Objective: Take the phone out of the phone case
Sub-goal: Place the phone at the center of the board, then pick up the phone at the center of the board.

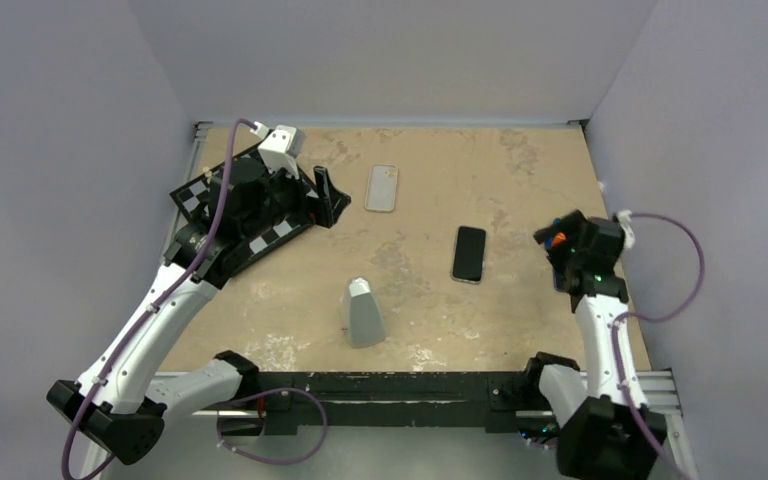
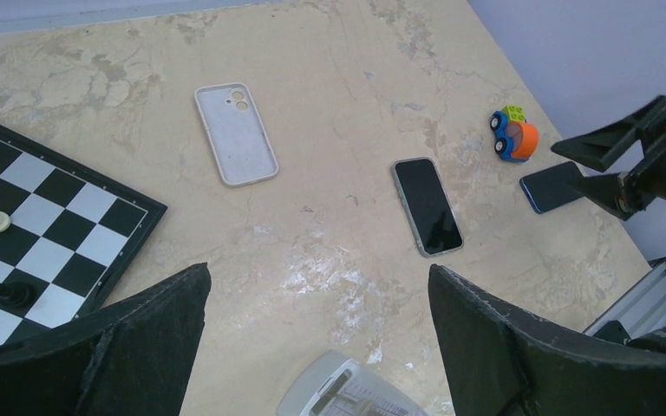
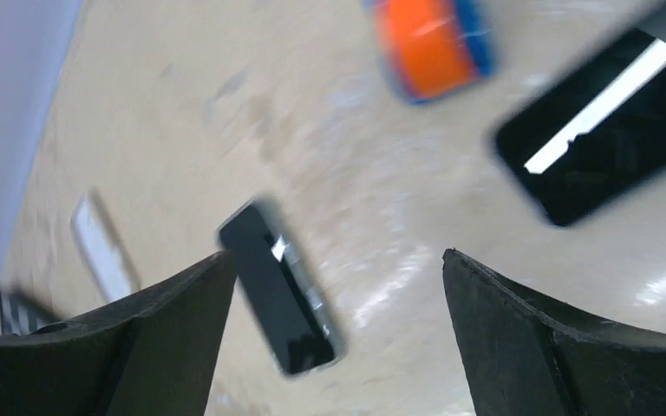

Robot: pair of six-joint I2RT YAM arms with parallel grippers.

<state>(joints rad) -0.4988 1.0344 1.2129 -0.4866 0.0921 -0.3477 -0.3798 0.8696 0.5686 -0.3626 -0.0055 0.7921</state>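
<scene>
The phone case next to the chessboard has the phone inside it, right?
No. The phone case is next to the chessboard, but it is empty: you can see its bare inside and the camera hole. The phone lies apart from it on the table. The left wrist view shows this best.

Motion is smearing the whole right wrist view: the phone (image 3: 282, 290) is showing only as a dark streak and the phone case (image 3: 104, 247) as a pale smudge (cut-out unreadable). The top edge is cropping the orange toy (image 3: 429, 43). From above, the right arm (image 1: 597, 330) is covering the second phone (image 2: 551, 186), and the left arm (image 1: 230, 200) is hiding much of the chessboard (image 1: 282, 236).
</scene>
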